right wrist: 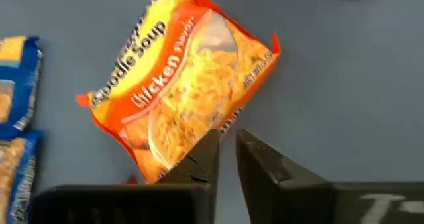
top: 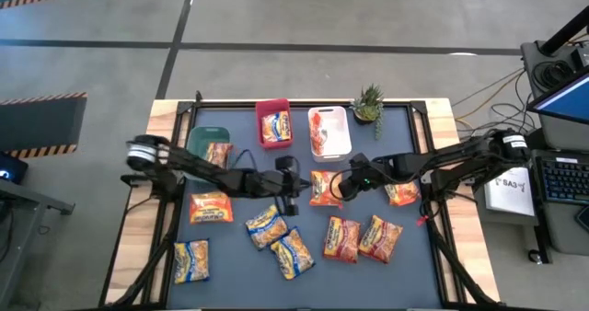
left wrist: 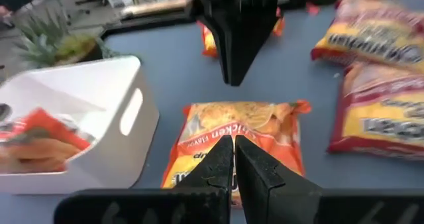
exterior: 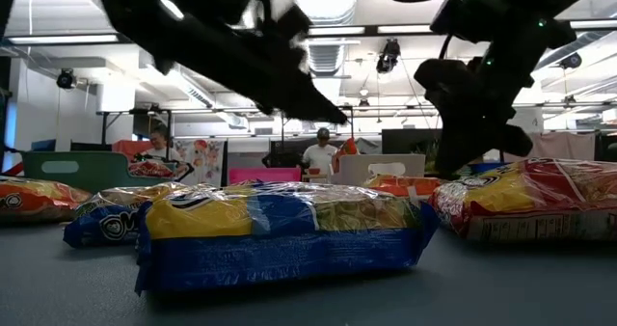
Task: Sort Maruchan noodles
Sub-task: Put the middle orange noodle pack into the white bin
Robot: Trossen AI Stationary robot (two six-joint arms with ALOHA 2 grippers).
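Dark table (top: 230, 274) w/ packets (top: 297, 253); ppl behind, prob. office.

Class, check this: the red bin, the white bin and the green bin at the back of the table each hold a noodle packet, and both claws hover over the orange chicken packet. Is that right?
One detail is wrong. The high view shows only the right claw over the orange chicken packet; the left claw sits beside it. The red bin, white bin and green bin each hold a packet.

Three bins (top: 273, 106) line the table's (top: 414, 256) far edge, noodle packets (top: 267, 225) lying scattered before them.
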